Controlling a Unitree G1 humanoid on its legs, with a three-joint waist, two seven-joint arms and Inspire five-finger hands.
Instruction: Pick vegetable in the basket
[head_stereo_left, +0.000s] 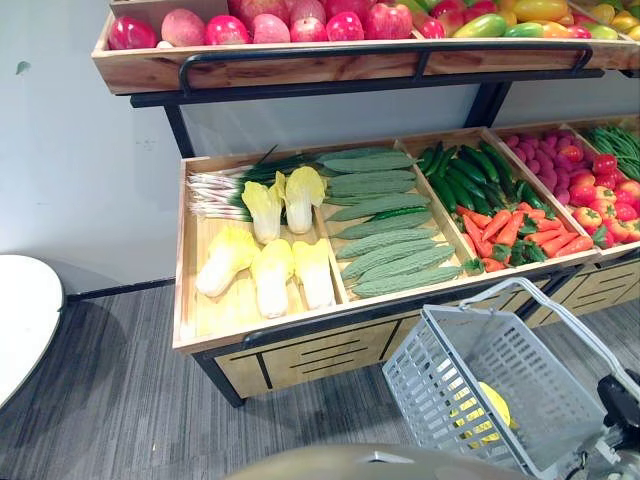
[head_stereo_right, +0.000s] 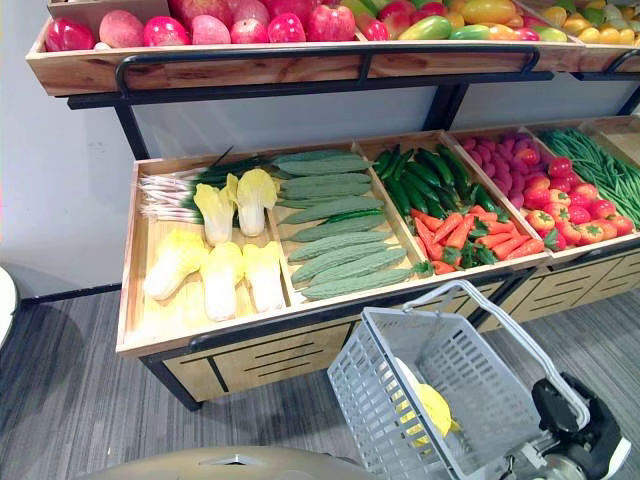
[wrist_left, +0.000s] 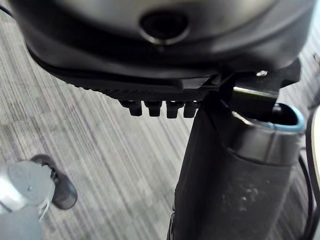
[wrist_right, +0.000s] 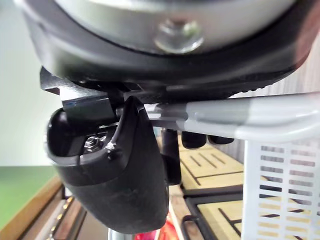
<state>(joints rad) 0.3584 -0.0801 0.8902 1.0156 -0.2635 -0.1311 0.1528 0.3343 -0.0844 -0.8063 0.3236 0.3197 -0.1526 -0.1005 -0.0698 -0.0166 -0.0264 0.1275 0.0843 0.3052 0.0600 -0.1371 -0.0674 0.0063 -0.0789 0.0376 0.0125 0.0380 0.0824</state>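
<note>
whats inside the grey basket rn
One yellow item lies inside the grey basket, seen through its slotted wall. The wall covers most of it, so its kind cannot be told.

Basket (head_stereo_left: 430, 390): grey plastic lattice, matt. Near display tray (head_stereo_left: 215, 315): pale, smooth wood. Far shelf rail (head_stereo_left: 300, 52): black matt metal. Floor (head_stereo_left: 110, 400): grey ribbed carpet. Bitter gourds (head_stereo_left: 390, 250): ridged, dull. Apples (head_stereo_left: 345, 25): glossy.

The basket (head_stereo_right: 368, 418) runs off the bottom edge. 1 yellow thing (head_stereo_right: 434, 406) inside sits behind its wall, too hidden to name.
</note>
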